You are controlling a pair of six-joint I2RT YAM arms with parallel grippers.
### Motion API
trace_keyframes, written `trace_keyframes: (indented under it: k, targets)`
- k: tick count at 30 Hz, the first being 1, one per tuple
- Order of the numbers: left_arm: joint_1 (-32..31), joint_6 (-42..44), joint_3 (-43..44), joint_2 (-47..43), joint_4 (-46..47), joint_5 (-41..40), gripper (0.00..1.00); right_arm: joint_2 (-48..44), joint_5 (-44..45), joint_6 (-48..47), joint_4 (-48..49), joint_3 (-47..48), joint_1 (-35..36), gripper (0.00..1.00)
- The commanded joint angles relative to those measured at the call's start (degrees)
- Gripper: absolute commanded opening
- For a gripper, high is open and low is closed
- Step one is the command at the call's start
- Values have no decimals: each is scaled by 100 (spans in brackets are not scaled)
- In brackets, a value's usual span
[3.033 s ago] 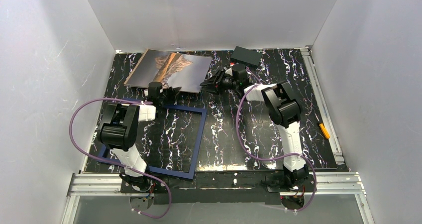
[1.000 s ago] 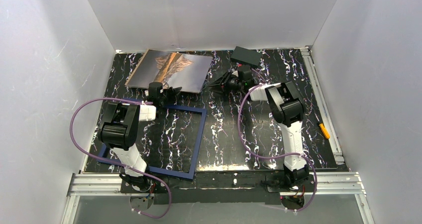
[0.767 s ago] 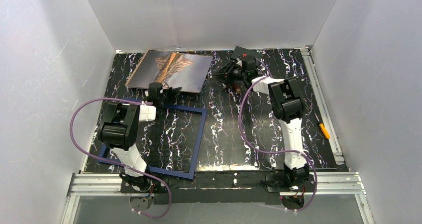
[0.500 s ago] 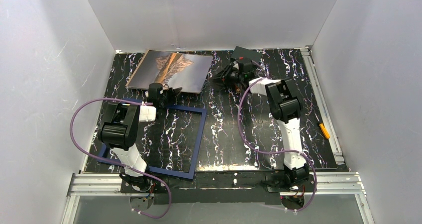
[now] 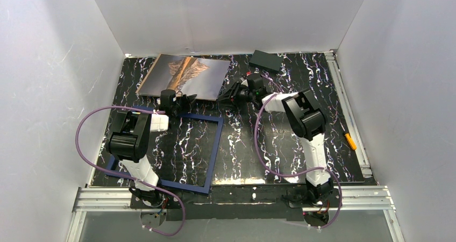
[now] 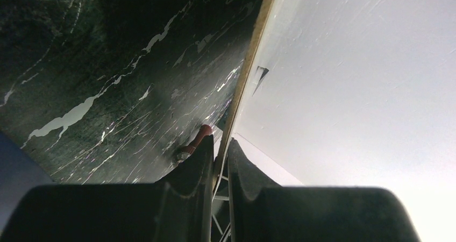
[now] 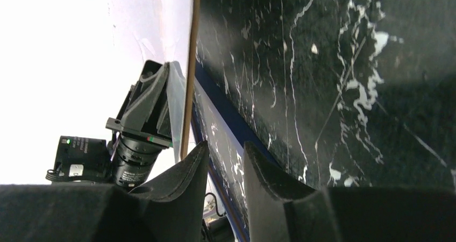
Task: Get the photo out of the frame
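The photo (image 5: pixel 183 75) lies at the back left, mountain side up, its near edge raised off the table. My left gripper (image 5: pixel 182 100) is shut on that near edge; in the left wrist view the thin brown board edge (image 6: pixel 245 83) runs between the closed fingers of this gripper (image 6: pixel 220 144). The navy frame (image 5: pixel 214 145) lies flat in front, separate from the photo, see-through in the middle. My right gripper (image 5: pixel 230 94) hovers low by the photo's near right corner. In the right wrist view this gripper (image 7: pixel 225 146) is slightly open and empty, with the photo's edge (image 7: pixel 189 64) and the frame (image 7: pixel 226 113) beyond it.
A small black block (image 5: pixel 266 61) sits at the back, behind the right gripper. An orange-handled tool (image 5: pixel 350 141) lies by the right rail. White walls close in the back and both sides. The left arm stands over the frame's left part.
The right gripper swung back toward the black block, then came forward and left to the photo's near right corner. The left gripper, photo and frame have not moved.
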Motion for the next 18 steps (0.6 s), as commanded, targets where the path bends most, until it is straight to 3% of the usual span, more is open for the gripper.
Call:
trace_keyframes:
  k: [1,18]
  targets:
    - [-40,-119,-16,-140,-356,218,0,-477,105,11,343,-260,-16,38]
    - [-41,-127,-53,-110,-332,225,0,-682,8,153,591,-331,-11,38]
